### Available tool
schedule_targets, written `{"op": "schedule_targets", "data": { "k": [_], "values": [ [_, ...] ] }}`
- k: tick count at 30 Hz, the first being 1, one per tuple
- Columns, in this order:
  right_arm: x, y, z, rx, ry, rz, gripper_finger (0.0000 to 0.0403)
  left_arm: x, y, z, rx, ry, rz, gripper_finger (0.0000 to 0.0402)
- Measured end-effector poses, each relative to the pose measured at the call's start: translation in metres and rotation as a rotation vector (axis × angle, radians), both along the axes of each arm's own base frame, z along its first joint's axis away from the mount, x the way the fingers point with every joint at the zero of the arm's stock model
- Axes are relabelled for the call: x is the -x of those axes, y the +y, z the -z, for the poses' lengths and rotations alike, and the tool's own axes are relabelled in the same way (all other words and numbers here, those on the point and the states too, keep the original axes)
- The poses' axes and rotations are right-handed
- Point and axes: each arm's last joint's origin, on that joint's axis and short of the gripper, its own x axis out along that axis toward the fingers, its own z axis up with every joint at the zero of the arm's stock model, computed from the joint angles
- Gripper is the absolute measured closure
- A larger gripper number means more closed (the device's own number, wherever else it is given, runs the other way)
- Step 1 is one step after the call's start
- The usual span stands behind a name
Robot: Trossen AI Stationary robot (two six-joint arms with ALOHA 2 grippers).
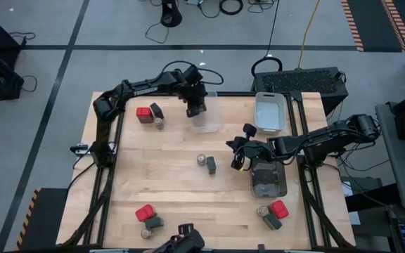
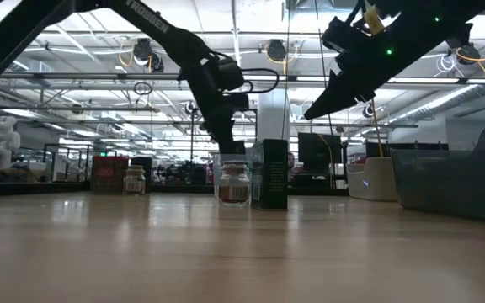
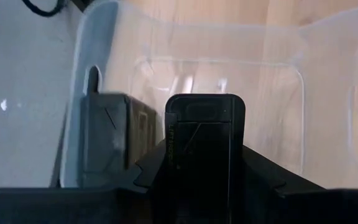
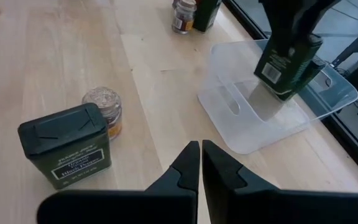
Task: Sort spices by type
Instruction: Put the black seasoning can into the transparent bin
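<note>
Sorting barely started. Left gripper (image 1: 197, 110) is over the clear bin (image 1: 210, 120) at the far middle of the table, clamped on a dark tin (image 4: 286, 62) that hangs in the bin mouth, not yet on the floor; the clear bin already holds another dark tin. White bin (image 1: 269, 112) far right looks bare; dark bin (image 1: 268, 179) at right, contents unclear. Still loose on the table: red tin (image 1: 144, 114), another dark tin and a jar far left; jar (image 1: 201, 160) plus dark tin (image 1: 211, 165) at centre; red tin, dark tin and jar clusters near left (image 1: 145, 213) and near right (image 1: 279, 209). So roughly eleven left to go, my count. Right gripper (image 1: 236, 156) hovers just right of the centre pair, fingers shut, holding nothing; centre tin and jar sit near it, slightly to its left. Next, I'd guess: left releases the tin into the clear bin.
</note>
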Motion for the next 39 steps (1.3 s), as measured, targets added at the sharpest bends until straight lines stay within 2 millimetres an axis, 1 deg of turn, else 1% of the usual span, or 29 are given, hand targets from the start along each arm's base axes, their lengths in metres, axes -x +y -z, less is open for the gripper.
{"op": "schedule_targets", "data": {
  "k": [7,14,31,34,39],
  "values": [
    [0.0,-0.002,0.0,0.0,0.0,0.006,0.0403,0.0,0.001,-0.001,-0.019,-0.008,0.015,0.0265],
    [0.0,-0.002,0.0,-0.001,-0.002,0.007,0.0403,-0.004,0.006,0.014,-0.044,0.034,-0.007,0.0265],
    [0.0,-0.002,0.0,0.0,0.004,0.006,0.0403,-0.007,0.008,0.014,-0.077,0.011,-0.016,0.0264],
    [0.0,-0.002,0.0,0.0,0.005,0.006,0.0403,-0.007,0.008,0.014,-0.084,0.018,-0.021,0.0251],
    [0.0,-0.002,0.0,0.0,0.005,0.006,0.0403,-0.006,0.009,0.014,-0.11,0.047,-0.04,0.021]
  ]
}}
